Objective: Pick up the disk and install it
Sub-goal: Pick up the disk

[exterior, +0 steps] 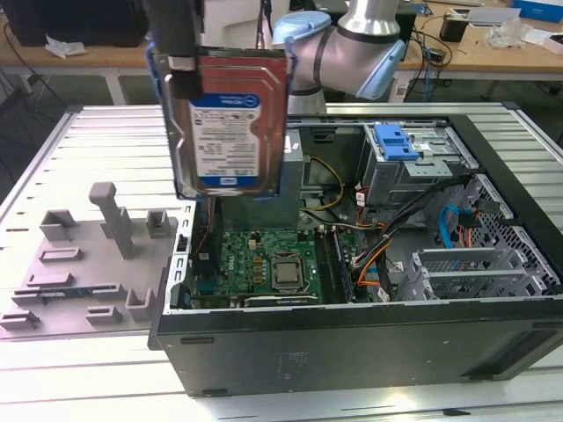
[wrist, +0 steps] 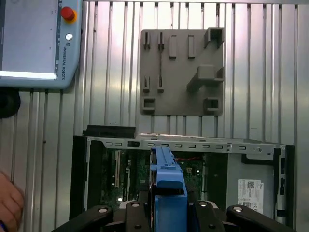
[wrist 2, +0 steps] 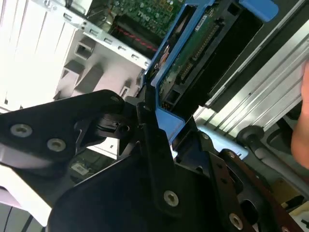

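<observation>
The pick-up is done: the claw is clamped on the blue-framed edge of the disk and holds it upright in the air over the open computer case (above the motherboard end). Installing is not yet done, I judge; the disk hangs well apart from the grey drive cage toward the exterior view's right.

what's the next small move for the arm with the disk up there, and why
Probably carry the disk sideways toward the exterior view's right, at the same height. The jaws are clamped on it, upright, above the motherboard, while the grey drive cage with the blue latch sits further toward that right inside the open case.
</observation>
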Robot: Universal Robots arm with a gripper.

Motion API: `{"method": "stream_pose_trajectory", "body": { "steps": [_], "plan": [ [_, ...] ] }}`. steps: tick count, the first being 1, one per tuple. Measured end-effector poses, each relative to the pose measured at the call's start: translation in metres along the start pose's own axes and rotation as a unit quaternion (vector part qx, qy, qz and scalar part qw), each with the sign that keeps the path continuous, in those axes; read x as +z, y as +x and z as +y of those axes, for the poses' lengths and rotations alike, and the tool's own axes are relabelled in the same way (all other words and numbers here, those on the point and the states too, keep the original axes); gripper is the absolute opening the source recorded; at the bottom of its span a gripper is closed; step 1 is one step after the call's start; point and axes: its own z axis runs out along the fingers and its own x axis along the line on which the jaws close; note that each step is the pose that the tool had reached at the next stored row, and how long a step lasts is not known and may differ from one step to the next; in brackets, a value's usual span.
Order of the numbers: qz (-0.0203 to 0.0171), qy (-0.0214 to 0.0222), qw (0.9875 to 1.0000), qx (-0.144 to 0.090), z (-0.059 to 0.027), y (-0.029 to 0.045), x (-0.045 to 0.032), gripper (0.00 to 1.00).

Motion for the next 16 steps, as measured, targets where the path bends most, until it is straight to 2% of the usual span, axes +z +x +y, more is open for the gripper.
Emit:
{"method": "stream_pose_trajectory", "body": {
  "steps": [9,10,14,16],
  "plan": [
    [-0.0001,-0.0040,1.0000,0.000,-0.0452,0.0155,-0.0020,0.37],
    [-0.0001,-0.0048,1.0000,0.000,-0.0530,0.0180,-0.0023,0.37],
    [-0.0001,-0.0065,1.0000,0.000,-0.0741,0.0243,-0.0033,0.37],
    [-0.0002,-0.0077,1.0000,0.000,-0.0915,0.0290,-0.0041,0.37]
  ]
}}
